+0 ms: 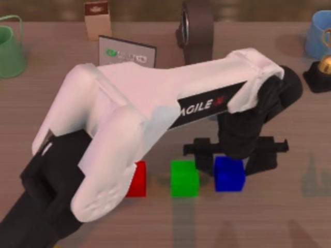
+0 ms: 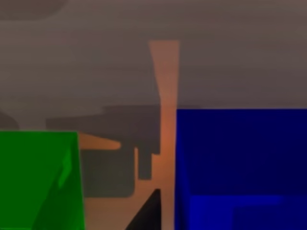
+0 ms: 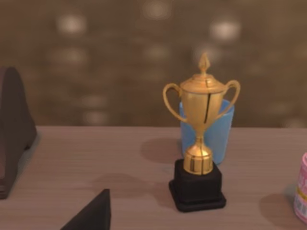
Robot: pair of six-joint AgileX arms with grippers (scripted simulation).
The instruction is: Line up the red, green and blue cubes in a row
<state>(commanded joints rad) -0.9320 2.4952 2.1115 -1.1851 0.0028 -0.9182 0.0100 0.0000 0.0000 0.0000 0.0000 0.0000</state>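
Step in hand looks like placing the last cube: the small glossy deep-blue cube (image 1: 229,174) sits at the right end of a row w/ the bright green glossy cube (image 1: 184,178) in the middle and the bright red glossy cube (image 1: 136,179) at the left, the red one partly hidden under the arm. All three rest on the brown wooden table (image 1: 289,217) near its front-centre. The gaps look roughly even and the row runs about straight along the table, so the task seems nearly done.

The left gripper (image 1: 235,155) hangs over the blue cube, fingers spread wide to either side, apart from it, gripping nothing. The left wrist view shows blue and green cubes w/ a strip of bare table between them and only a dark finger tip low in shot.

Next move, by my judgement: lift straight up w/o clipping the blue cube, then pull back over the row w/o brushing the green one.

Pose: the white left arm reaches from the front-left corner diagonally across the table, elbow high, wrist folded down over the blue cube. The right arm is parked out of the top view; its wrist cam faces a gold trophy cup on a black base (image 3: 200,143); can't tell its fingers' state.
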